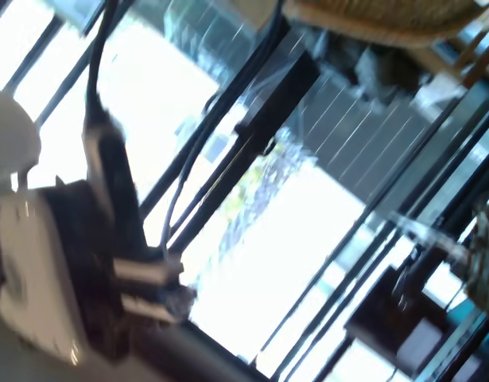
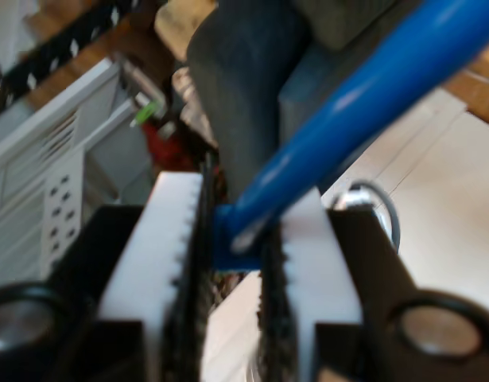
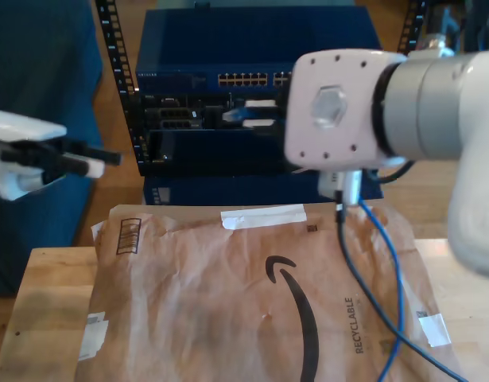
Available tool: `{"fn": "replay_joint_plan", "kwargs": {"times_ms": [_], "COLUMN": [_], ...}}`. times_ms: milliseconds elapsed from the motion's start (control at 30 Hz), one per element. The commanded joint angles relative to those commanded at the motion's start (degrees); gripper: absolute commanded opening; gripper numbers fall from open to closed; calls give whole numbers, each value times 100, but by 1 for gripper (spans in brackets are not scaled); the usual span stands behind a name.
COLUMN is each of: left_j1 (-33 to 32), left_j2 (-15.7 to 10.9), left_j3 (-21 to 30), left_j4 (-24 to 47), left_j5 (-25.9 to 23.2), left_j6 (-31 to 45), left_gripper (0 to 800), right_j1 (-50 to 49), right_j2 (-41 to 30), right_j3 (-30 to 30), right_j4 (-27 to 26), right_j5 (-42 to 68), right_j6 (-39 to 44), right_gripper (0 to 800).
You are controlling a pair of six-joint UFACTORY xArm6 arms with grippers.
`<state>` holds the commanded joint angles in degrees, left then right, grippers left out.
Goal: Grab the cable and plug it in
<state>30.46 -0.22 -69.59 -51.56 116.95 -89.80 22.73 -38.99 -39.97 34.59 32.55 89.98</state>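
Observation:
The cable [image 2: 371, 95] is bright blue and runs between the white toothed fingers [image 2: 168, 239] of my second gripper [image 2: 232, 239], which is shut on it just behind its end. In the exterior view that gripper [image 3: 256, 115] reaches toward the rack and holds the cable's blue plug [image 3: 236, 115] in the air, well short of the rack's front face. The rest of the cable [image 3: 399, 270] hangs down over the paper toward the exterior view's lower right. My first gripper [image 3: 101, 161] hovers at the exterior view's left edge, away from the cable. Its pads [image 1: 149, 272] are close together with nothing between them.
A blue network rack [image 3: 252, 48] with a row of ports [image 3: 248, 79] stands behind the wooden table [image 3: 45, 318]. A brown paper mailer [image 3: 228, 302] covers most of the table. A dark grey arm cable [image 3: 347, 255] hangs beside the blue one.

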Motion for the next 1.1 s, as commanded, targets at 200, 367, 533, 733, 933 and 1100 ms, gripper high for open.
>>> {"fn": "replay_joint_plan", "kwargs": {"times_ms": [200,367,533,733,933,1100], "left_j1": [325,642,1240,2268,2910,3780], "left_j2": [-26,-343,-457,-510,-826,-1116], "left_j3": [-220,-237,-9,624,1459,2198], "left_j4": [1618,2690,3666,4633,5547,5662], "left_j5": [9,9,9,-563,-1477,-2013], "left_j6": [782,1767,3068,4273,5345,6215], "left_gripper": [797,797,798,798,798,798], "right_j1": [-958,-1618,-1793,-1793,-1802,-1793], "right_j2": [132,334,413,958,1257,1336], "right_j3": [-237,-492,-624,-923,-1055,-1055], "right_j4": [-62,-132,-686,-1240,-1257,-1424], "right_j5": [1301,2321,2655,3182,3411,3411], "right_j6": [422,677,1284,1969,2110,2224], "right_gripper": [0,0,0,0,0,0]}}
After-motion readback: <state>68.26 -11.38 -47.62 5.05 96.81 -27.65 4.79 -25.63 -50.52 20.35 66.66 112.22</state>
